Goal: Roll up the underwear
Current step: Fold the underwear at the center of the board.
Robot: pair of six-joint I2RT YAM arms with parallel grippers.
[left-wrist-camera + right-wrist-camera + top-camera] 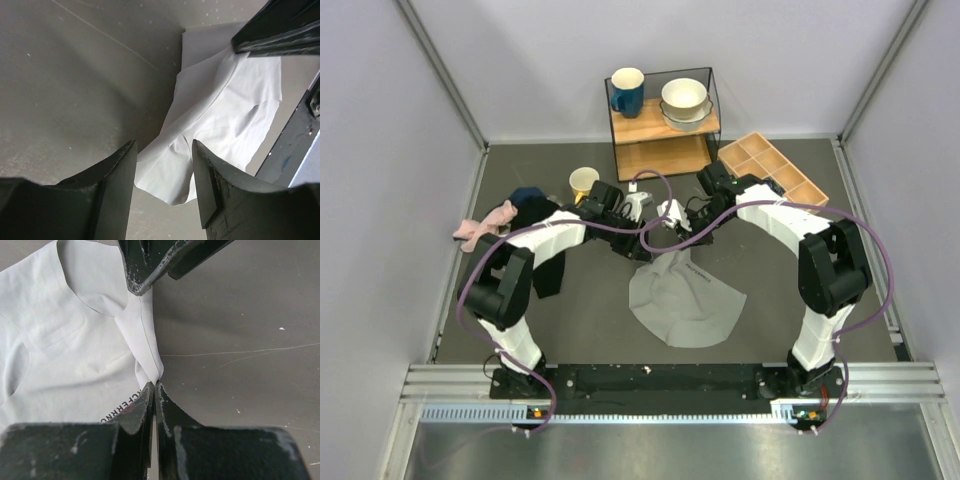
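The underwear [685,300] is a light grey brief on the dark table, fanned out toward the front, with its far edge pulled up to a peak. My right gripper [155,385] is shut on a pinched fold of that edge of the underwear [75,340], beside the dark lettering [120,407]. In the top view the right gripper [665,238] is at the cloth's far tip. My left gripper [162,145] is open, and a hanging corner of the underwear [220,110] lies between and beyond its fingers. The left gripper [642,230] is close beside the right one.
A wire shelf [665,125] at the back holds a blue mug [627,90] and stacked bowls [685,102]. A wooden divided tray [772,170] lies back right. A yellow cup [583,181], a dark blue bundle [527,200], a pink cloth [480,226] and a black cloth [550,270] are on the left.
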